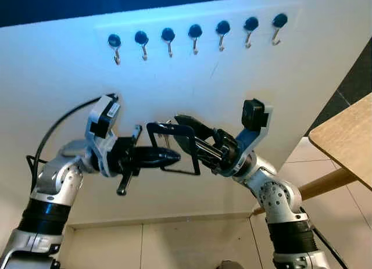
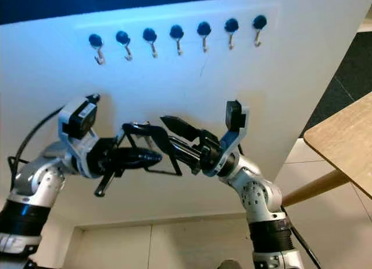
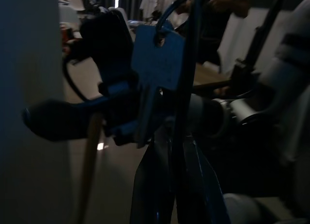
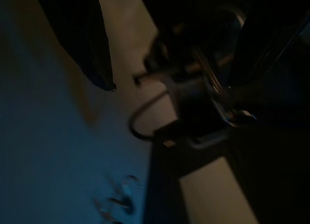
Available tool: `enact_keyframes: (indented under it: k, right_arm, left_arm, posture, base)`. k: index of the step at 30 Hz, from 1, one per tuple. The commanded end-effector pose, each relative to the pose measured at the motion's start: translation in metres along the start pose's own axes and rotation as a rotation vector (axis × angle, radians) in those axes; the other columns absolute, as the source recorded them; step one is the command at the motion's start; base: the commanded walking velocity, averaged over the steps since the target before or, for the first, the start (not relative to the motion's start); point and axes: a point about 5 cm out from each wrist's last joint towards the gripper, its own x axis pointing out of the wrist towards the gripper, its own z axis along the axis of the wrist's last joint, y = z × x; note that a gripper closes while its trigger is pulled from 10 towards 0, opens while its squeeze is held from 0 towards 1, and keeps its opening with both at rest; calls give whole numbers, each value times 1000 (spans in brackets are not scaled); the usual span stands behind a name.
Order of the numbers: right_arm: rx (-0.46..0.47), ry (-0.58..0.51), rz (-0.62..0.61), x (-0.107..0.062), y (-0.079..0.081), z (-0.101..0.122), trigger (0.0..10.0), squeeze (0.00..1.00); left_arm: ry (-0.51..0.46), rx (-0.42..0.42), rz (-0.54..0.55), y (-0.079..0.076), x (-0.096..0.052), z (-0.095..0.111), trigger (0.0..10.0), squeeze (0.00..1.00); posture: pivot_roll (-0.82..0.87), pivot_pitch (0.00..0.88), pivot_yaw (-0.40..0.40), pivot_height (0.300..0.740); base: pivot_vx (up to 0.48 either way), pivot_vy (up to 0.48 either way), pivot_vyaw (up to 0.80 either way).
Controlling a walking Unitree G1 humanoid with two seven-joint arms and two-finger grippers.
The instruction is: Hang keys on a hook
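Left hand fingers together; right hand apart around it. Metal key on ring hangs between them, below row of black-capped metal hooks on white wall.

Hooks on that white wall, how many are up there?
7, in one row high on the white wall, left to right: hook, then, and. None looks hidden.
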Motion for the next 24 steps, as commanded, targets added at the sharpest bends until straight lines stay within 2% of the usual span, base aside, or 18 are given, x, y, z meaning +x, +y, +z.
enact_keyframes:
  k: [1, 2, 4, 6, 12, 21, 24]
  right_arm:
    - [7, 32, -7, 1, -1, -8, 10000, 0]
    - [7, 32, -7, 1, -1, -8, 10000, 0]
    - [2, 67, -62, -4, -8, -16, 10000, 0]
    - [-2, 94, -96, -6, -12, -22, 10000, 0]
    - [-4, 121, -102, -8, -12, -27, 10000, 0]
    - [-4, 154, -52, -13, -8, -27, 10000, 0]
    - [18, 140, 31, -16, 2, -22, 10000, 0]
  left_arm:
    - [38, 39, 105, 6, -10, 3, 10000, 0]
    - [38, 39, 105, 6, -10, 3, 10000, 0]
    - [99, 86, 191, 13, -15, 8, 10000, 0]
    - [116, 119, 232, 16, -18, 13, 10000, 0]
    - [117, 156, 248, 16, -22, 19, 10000, 0]
    - [155, 209, 341, 21, -27, 18, 10000, 0]
    - [149, 237, 382, 24, -26, 19, 10000, 0]
  posture:
    - [-99, 119, 98, 740]
    - [-99, 119, 98, 740]
    - [-95, 111, 95, 740]
    - [-95, 111, 95, 740]
    - [-95, 111, 95, 740]
    - [-95, 107, 98, 740]
    - [-95, 111, 98, 740]
  base:
    - [0, 0, 0]
    - [0, 0, 0]
    - [0, 0, 0]
    - [0, 0, 0]
    - [0, 0, 0]
    - [0, 0, 0]
    - [0, 0, 0]
